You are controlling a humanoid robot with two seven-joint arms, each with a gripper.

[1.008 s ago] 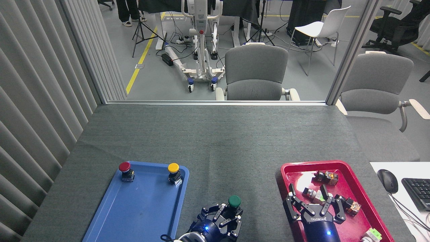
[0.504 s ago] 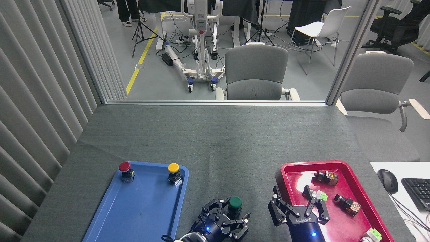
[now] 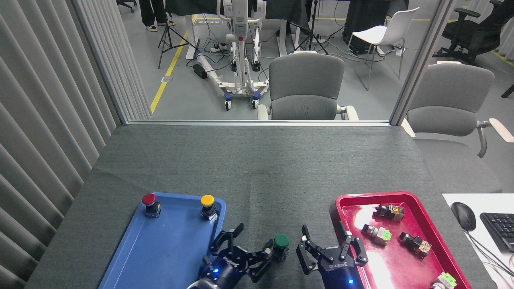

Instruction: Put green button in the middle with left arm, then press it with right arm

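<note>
Here the grey cloth table (image 3: 257, 168) is the largest thing, and its bare middle strip (image 3: 277, 208) lies between the blue tray (image 3: 132, 261) and the red tray (image 3: 405, 273). The blue tray holds a red button (image 3: 149, 199) and a yellow button (image 3: 207, 200); the red tray holds several blocky switches. My left gripper (image 3: 251, 241) has its fingers apart and holds nothing, one fingertip just beside the green button (image 3: 281, 241), which stands upright on the bare cloth, so I judge the placing is done. My right gripper (image 3: 325, 239) is also spread and empty, near the button on its other side, probably to come over the cap for pressing
</note>
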